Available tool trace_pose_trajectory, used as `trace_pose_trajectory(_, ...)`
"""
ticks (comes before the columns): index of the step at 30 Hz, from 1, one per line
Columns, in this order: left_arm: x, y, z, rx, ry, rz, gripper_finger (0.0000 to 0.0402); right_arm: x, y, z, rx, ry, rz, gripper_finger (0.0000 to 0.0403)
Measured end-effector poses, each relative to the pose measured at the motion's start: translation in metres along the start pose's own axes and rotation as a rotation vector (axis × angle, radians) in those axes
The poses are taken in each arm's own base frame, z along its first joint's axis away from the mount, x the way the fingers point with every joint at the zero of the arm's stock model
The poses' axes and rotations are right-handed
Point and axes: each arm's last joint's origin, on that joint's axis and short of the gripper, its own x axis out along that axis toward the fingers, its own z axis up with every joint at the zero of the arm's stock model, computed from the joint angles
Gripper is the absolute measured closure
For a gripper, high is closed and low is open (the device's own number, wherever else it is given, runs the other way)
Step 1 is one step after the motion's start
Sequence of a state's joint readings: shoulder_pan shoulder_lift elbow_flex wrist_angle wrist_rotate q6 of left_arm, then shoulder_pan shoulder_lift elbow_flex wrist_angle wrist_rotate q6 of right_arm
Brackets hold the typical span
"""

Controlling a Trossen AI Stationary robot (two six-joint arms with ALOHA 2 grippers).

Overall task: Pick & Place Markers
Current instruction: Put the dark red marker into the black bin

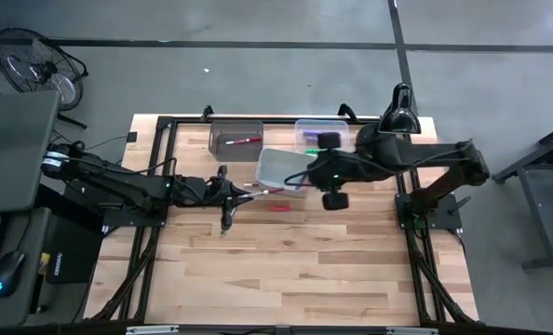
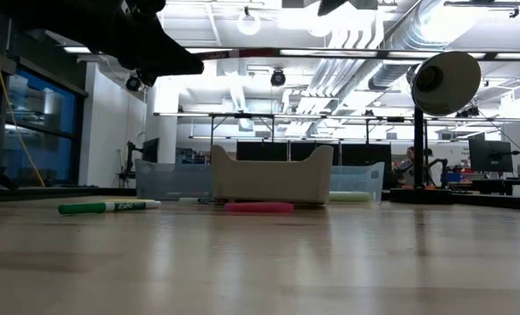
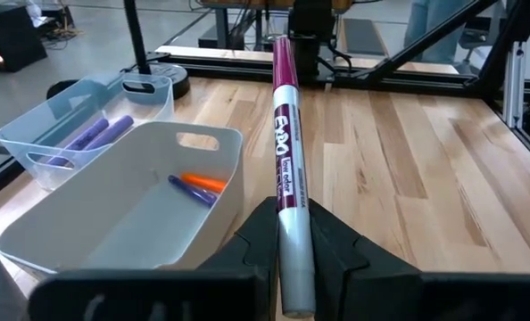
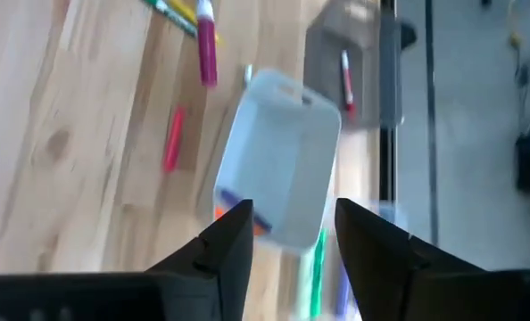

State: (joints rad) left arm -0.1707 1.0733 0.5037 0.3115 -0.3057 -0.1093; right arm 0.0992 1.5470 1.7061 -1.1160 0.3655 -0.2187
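We find the left gripper [image 3: 287, 254] clamped on a magenta marker [image 3: 286, 160]: light, rigid, slick-barrelled; mid-barrel hold advised. Right gripper [image 4: 292, 236] stands apart, empty.

Pale planked wood table [image 1: 304, 261] (satin sheen), translucent smooth plastic bins [image 3: 113, 214].

You are working in a robotics lab: your wooden desk [image 1: 295, 270] stands on a grey concrete floor [image 1: 258, 74], with exposed ceiling ducts [image 2: 418, 44], strip lighting, monitor-lined workbenches [image 2: 269, 150] behind it, and a floor fan [image 1: 36, 63] off its far left corner.
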Motion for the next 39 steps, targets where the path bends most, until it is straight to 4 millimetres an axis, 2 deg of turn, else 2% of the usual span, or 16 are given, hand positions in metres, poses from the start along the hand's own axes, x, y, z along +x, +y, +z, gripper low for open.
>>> trace_pose_trajectory(2,0.000,0.001,0.000,0.005,-0.002,0.017,0.0371,-0.006,0.000,-0.008,0.039,0.020,0.013,0.0258)
trace_pose_trajectory(5,0.000,0.002,0.000,0.029,-0.007,0.066,0.0371,-0.001,0.008,-0.024,0.053,0.045,0.060,0.0264)
trace_pose_trajectory(10,0.002,0.011,0.002,0.040,-0.016,0.129,0.0370,0.030,0.031,-0.063,0.089,0.056,0.133,0.0263)
trace_pose_trajectory(14,0.004,0.026,0.003,0.023,-0.012,0.170,0.0370,0.054,0.048,-0.091,0.135,0.013,0.152,0.0263)
trace_pose_trajectory(19,0.007,0.051,0.002,-0.002,0.021,0.190,0.0370,0.073,0.061,-0.113,0.182,-0.010,0.185,0.0263)
trace_pose_trajectory(24,0.006,0.081,-0.002,-0.031,0.079,0.229,0.0370,0.080,0.065,-0.121,0.204,-0.002,0.183,0.0263)
trace_pose_trajectory(39,-0.012,0.159,-0.018,-0.141,0.187,0.366,0.0370,0.081,0.065,-0.119,0.220,-0.030,0.177,0.0263)
